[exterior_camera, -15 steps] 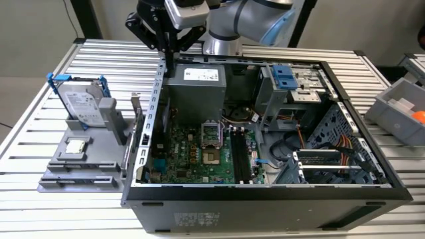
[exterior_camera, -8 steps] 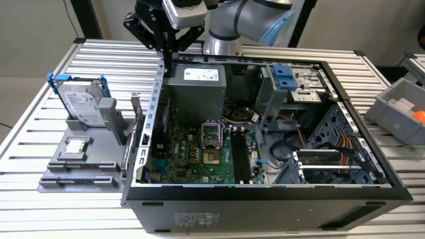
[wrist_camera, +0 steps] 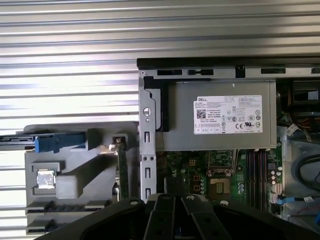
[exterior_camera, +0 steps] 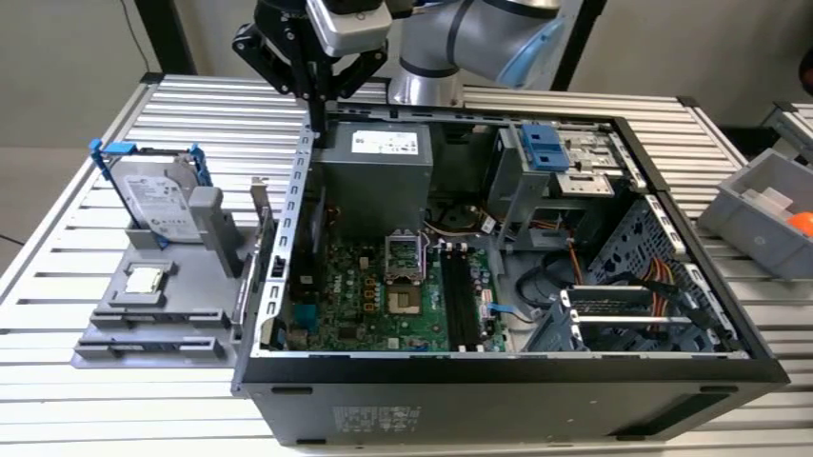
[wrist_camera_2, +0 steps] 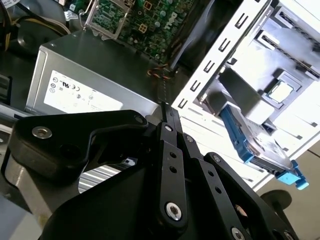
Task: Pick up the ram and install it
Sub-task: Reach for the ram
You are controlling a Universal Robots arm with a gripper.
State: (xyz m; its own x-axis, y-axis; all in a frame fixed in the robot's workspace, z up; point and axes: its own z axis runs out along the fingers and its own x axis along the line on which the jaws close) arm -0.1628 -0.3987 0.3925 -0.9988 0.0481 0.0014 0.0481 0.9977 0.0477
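The ram (wrist_camera: 121, 170) is a pair of long narrow sticks in the low slots at the near end of a grey holder (exterior_camera: 152, 314), right beside the open computer case's wall (exterior_camera: 303, 219). In the exterior view the ram (exterior_camera: 265, 252) shows as dark narrow strips. My gripper (exterior_camera: 314, 119) hangs above the case's far corner on the exterior view's left, over the wall and the power supply (exterior_camera: 375, 176). Its fingers (wrist_camera_2: 167, 130) are shut, tips together, with nothing between them. The black memory slots (exterior_camera: 460, 295) lie on the motherboard inside the case.
The holder also carries a silver hard drive in a blue frame (exterior_camera: 159, 195) and a small square processor chip (exterior_camera: 144, 279). A grey bin (exterior_camera: 763, 214) stands at the exterior view's right. Cables and drive bays (exterior_camera: 559, 157) crowd the case's far side.
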